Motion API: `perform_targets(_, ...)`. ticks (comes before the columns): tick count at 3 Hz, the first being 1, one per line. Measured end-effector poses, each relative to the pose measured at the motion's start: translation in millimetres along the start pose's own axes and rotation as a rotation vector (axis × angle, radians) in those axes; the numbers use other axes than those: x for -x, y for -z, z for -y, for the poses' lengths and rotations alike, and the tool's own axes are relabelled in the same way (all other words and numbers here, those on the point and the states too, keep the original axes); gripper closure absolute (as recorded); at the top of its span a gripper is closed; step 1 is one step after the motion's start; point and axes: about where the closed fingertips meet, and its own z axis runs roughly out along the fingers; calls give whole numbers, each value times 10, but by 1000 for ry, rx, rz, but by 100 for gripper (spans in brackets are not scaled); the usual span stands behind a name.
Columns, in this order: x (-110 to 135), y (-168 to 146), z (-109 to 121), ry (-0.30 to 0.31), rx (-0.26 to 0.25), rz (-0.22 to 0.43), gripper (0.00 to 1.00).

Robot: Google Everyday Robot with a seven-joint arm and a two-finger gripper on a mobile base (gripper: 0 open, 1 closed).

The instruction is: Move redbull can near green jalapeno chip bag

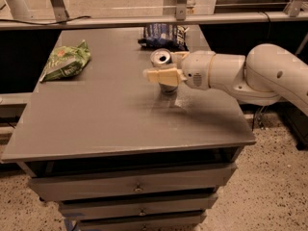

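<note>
Redbull can point(161, 57) is what I have to shift, so I read the table point(106, 129) from its left side across. At the far left, towards the back, lies the green jalapeno chip bag point(65, 61), crumpled and low, with bare grey top around it. Well apart from it, right of centre, the can leans to the left with its silver top showing. Behind the can, at the back edge, lies a dark blue chip bag point(166, 35) (not the one I want). The gripper point(162, 71) is right at the can, its cream front piece crossing the can's body below the rim, and the white arm point(240, 73) reaches in from the right. The gripper is a little over half open, but I cannot tell whether it has hold of the can yet.

As for handling, I judge the can light if empty and only moderately heavy if full; I cannot see which. Its thin metal wall should stand a gentle squeeze but would dent under a hard one, and the smooth painted skin looks slippery. Tall and narrow, it would tip easily if nudged or dragged. I would take it squarely across the round body at about mid-height, lift it clear, and set it down just beside the bag's right edge without pressing the soft foil.
</note>
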Motion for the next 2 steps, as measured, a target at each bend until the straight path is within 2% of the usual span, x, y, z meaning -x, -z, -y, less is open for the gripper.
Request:
perform_targets(1,101,-54,110,15,-19,31,64)
perform_targets(2,422,-109,370,38,-58,74,88)
